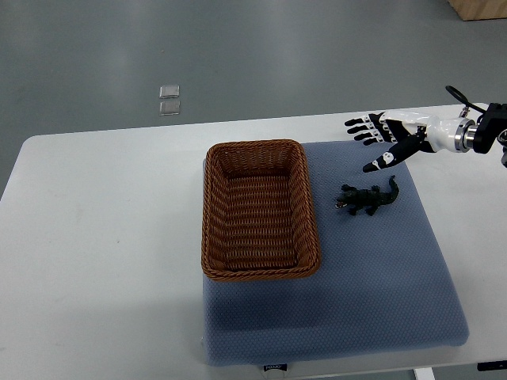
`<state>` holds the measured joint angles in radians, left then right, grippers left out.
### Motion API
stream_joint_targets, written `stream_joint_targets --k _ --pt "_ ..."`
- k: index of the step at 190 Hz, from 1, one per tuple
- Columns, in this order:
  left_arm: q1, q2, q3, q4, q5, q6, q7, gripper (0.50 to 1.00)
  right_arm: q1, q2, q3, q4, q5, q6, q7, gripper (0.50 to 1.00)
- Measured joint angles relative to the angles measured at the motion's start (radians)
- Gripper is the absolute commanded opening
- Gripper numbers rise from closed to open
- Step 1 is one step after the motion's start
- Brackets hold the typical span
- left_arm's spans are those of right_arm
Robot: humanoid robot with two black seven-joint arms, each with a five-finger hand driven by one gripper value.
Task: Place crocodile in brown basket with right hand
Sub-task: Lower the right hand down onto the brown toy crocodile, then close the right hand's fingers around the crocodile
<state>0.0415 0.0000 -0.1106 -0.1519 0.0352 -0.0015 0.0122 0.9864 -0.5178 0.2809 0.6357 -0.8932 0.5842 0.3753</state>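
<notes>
A small dark green toy crocodile (367, 198) lies on the blue mat, just right of the basket, head toward the left. The brown wicker basket (211, 237) stands on the mat's left part and holds nothing. My right hand (379, 142) reaches in from the right edge and hovers above and slightly behind the crocodile, fingers spread and holding nothing. Its thumb points down toward the toy without touching it. The left arm does not show.
The blue mat (380, 277) covers the right half of a white table (95, 253). Two small clear squares (169, 100) lie on the grey floor beyond the table. A wooden box corner (479, 8) shows at the top right.
</notes>
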Motion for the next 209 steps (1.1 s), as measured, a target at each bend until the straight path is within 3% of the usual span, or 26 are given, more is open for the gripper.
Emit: stream_joint_targets --k 38,81,209 --pt "0.0 0.0 0.0 0.0 0.0 0.0 0.0 1.0 -0.005 -0.046 0.001 0.108 -0.173 -0.069 0.0 0.934" --pt "0.0 0.0 0.0 0.0 0.0 0.0 0.0 1.0 -0.028 -0.033 -0.012 0.122 -0.343 -0.177 -0.007 0.934" --pt "0.0 0.0 0.0 0.0 0.0 0.0 0.0 1.0 -0.064 0.011 -0.123 0.178 -0.397 -0.398 -0.009 0.932"
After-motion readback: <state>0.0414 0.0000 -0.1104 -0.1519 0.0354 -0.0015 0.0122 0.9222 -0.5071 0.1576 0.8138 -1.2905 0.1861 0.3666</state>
